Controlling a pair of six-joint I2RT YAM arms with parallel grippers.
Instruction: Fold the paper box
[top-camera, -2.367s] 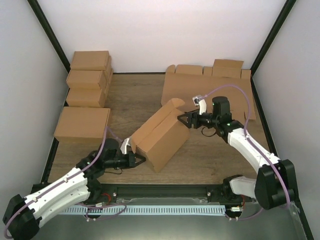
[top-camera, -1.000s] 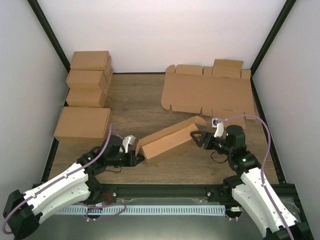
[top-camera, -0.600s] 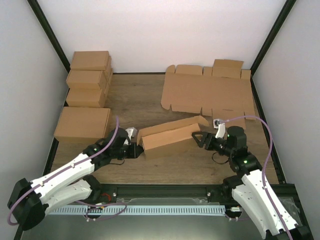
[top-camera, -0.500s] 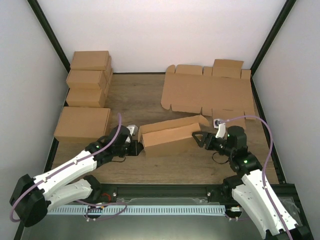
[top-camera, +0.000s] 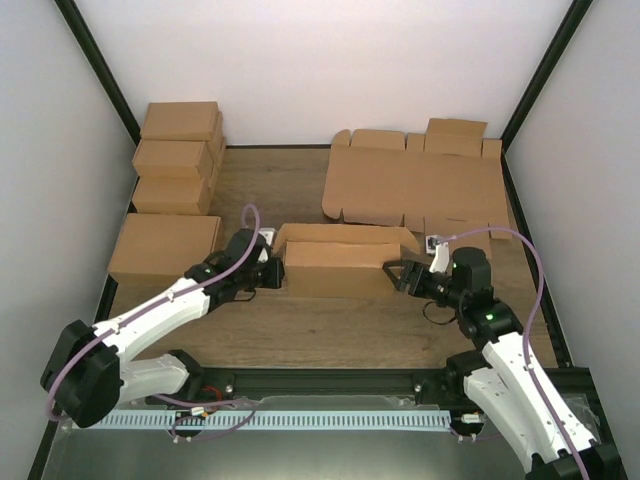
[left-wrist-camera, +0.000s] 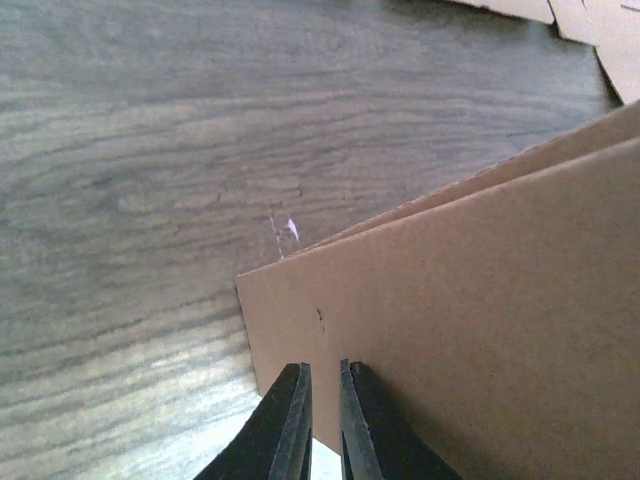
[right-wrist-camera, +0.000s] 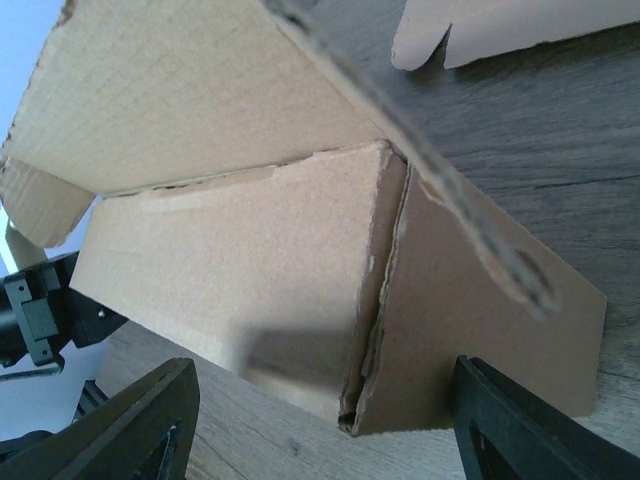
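You've got a dark wood-grain counter (top-camera: 270, 190), plain white walls (top-camera: 330, 60) on three sides, black corner posts (top-camera: 96, 65), even light.

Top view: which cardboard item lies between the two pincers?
The paper box mid-table, lid open; the four closed cartons sit far left, the flat sheets far right.

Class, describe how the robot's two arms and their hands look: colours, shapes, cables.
Both the left arm and right arm have white shells over black joints, each trailed by a looping lilac cable. Each ends in a black hand with two slim fingers: left hand, right hand. A small green light glows on the right arm.
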